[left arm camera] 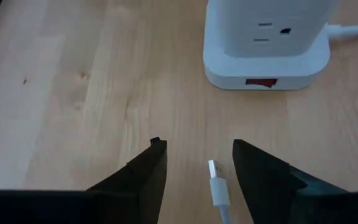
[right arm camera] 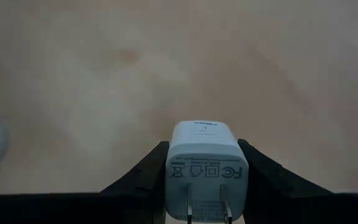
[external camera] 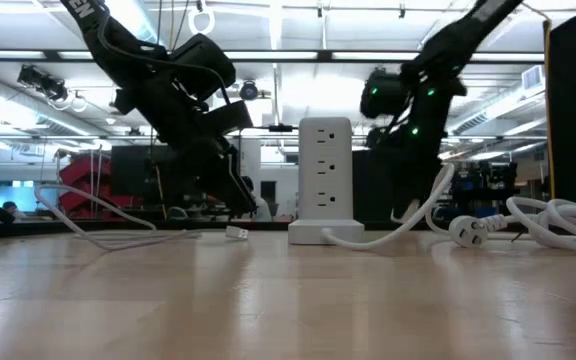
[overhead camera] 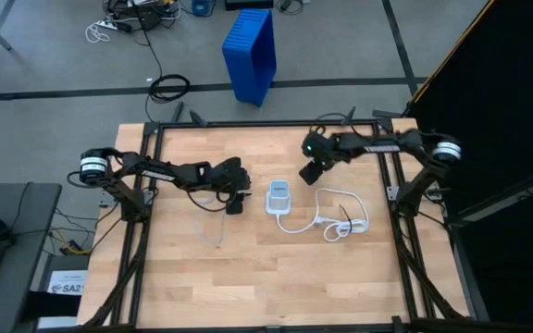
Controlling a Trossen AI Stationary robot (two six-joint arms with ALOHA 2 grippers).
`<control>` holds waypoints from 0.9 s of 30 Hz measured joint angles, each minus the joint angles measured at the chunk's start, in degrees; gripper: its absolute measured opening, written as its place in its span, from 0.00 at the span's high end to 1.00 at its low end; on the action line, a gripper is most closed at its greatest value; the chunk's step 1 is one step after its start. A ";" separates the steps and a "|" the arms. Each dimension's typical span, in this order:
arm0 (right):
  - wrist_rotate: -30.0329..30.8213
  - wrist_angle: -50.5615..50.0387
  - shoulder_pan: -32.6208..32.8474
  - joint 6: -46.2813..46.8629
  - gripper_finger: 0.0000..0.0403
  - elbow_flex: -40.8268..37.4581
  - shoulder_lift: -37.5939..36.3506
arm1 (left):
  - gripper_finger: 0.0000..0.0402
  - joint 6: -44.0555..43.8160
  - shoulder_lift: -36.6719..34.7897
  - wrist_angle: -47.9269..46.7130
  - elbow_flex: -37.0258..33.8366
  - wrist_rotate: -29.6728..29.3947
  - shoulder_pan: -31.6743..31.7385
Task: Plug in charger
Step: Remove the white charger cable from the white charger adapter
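The charger (right arm camera: 202,175), a small white plug-in block with two metal prongs, is clamped between the fingers of the right hand (overhead camera: 315,169), held above the wooden surface (overhead camera: 248,268) just beyond the white power strip tower (overhead camera: 278,197). The tower stands upright mid-surface, its thick white cord (overhead camera: 336,222) looped beside it. The left hand (left arm camera: 194,171) hovers near the tower, fingers parted and empty, over a thin white cable's plug (left arm camera: 217,186).

table (overhead camera: 248,277): pale wood, smooth matt | charger (right arm camera: 205,163): white plastic, slight sheen | crate (overhead camera: 251,51): blue plastic
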 joint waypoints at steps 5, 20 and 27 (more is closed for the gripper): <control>-3.81 -7.42 -2.85 -1.78 0.71 5.52 5.32 | 0.58 -0.06 0.00 -0.87 0.00 0.79 -0.06; -1.22 -8.67 -2.84 -7.36 0.48 6.43 4.03 | 0.58 -1.68 -0.01 -0.92 -0.04 2.21 -1.25; -0.63 -9.99 -1.68 -6.98 0.45 6.41 -5.69 | 0.58 -3.82 -2.40 -12.10 5.53 0.64 -2.43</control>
